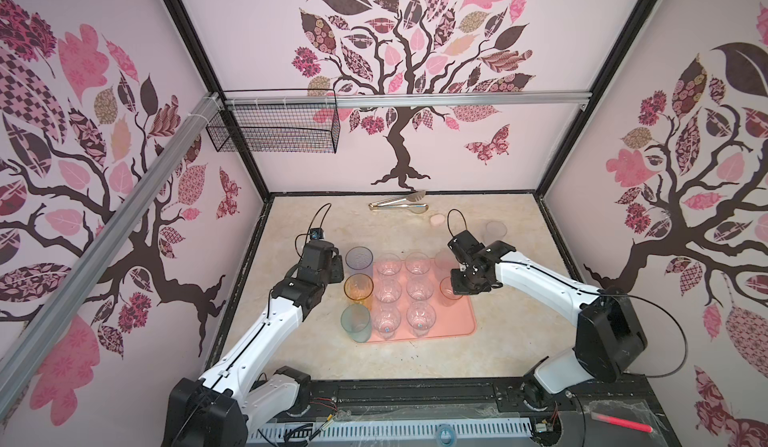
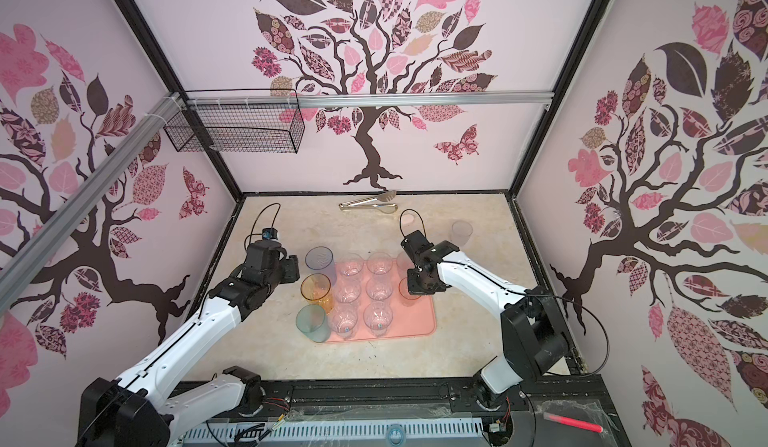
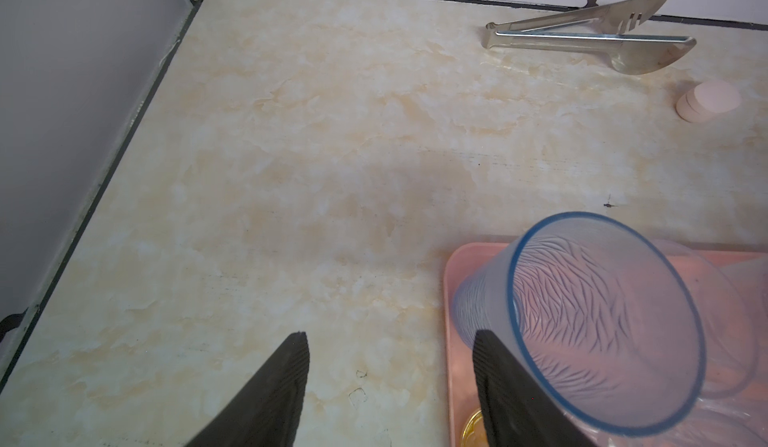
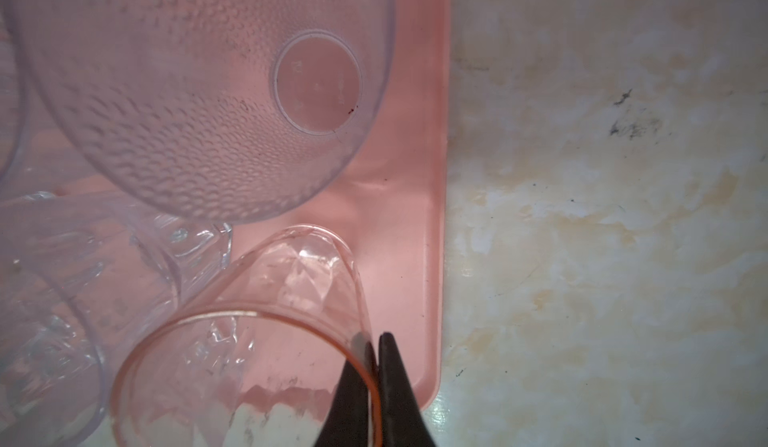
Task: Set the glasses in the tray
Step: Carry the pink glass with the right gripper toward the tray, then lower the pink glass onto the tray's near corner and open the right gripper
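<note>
You have no text, label or number here that you can read. The only lettering is a few faint embossed marks on the round base of the dimpled clear glass (image 4: 318,81) in the right wrist view, too blurred to make out.

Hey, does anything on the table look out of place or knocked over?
One frosted glass stands alone on the table, off the tray, past its far right corner. The right gripper pinches an orange-rimmed glass by its rim. Nothing looks tipped or spilled.
</note>
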{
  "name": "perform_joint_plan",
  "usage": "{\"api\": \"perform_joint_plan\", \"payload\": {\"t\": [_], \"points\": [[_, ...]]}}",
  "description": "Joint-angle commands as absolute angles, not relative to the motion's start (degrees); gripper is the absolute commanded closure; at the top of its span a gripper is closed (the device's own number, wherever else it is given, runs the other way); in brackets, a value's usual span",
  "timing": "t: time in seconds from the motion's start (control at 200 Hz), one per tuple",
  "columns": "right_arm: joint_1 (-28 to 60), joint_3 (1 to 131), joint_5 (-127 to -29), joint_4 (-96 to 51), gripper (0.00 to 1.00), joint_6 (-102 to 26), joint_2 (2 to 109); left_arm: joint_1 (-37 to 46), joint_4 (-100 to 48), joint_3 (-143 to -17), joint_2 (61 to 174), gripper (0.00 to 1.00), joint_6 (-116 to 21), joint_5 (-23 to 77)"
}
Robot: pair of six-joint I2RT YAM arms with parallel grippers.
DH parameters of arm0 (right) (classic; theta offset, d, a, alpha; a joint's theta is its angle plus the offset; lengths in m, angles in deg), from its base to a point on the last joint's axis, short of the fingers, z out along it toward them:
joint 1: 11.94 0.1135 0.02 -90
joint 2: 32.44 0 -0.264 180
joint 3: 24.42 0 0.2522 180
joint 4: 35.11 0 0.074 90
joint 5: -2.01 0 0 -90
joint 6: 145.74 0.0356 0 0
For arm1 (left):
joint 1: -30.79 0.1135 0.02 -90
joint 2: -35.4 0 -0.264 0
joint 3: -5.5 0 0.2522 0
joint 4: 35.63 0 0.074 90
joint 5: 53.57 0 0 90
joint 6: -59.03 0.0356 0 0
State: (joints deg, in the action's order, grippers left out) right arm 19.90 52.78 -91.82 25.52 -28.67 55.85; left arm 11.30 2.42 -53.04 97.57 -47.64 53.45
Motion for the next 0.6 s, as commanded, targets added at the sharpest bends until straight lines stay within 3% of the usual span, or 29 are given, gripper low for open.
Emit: {"api": "perform_joint_plan", "payload": {"t": [0.0, 0.44, 0.595], "points": [[20.3, 53.7, -93.0, 25.7, 0.96, -28.8, 58.1, 11.6, 0.7, -51.7, 98.3, 0.33, -48.3, 52.1], [20.2, 55.1, -95.7, 23.9, 0.96, -29.4, 62.3, 11.6, 1.2, -51.6, 97.9, 0.33, -47.8, 52.5], [20.3, 57.0, -95.2, 25.1, 0.89, -29.5, 62.4, 11.5, 1.3, -51.6, 97.6, 0.33, -47.8, 52.4]]}}
